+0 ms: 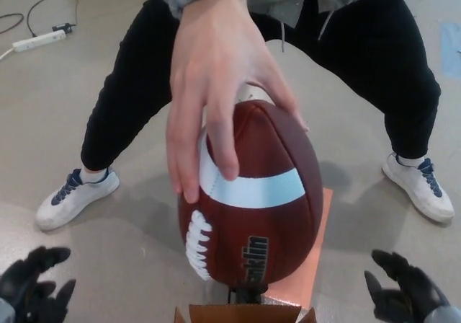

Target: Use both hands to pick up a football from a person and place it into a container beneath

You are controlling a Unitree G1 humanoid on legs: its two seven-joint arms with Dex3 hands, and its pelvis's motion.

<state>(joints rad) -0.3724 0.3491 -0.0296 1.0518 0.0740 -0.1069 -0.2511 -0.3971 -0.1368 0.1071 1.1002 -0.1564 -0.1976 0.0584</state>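
A person's hand (pixel 216 85) grips a brown football (pixel 256 200) from above and holds it out in the middle of the head view, white laces to the lower left and a white stripe across it. My left hand (pixel 32 283) is low at the bottom left, fingers spread, well apart from the ball. At the bottom right my right hand (pixel 403 290) is likewise open and clear of the ball. Under the ball the top edge of a cardboard container (pixel 245 313) shows at the bottom edge.
The person stands in front with legs apart, white shoes at left (pixel 75 197) and right (pixel 421 186). An orange sheet (pixel 313 265) lies on the floor behind the container. A white power strip (pixel 39 42) with cables lies at the far left.
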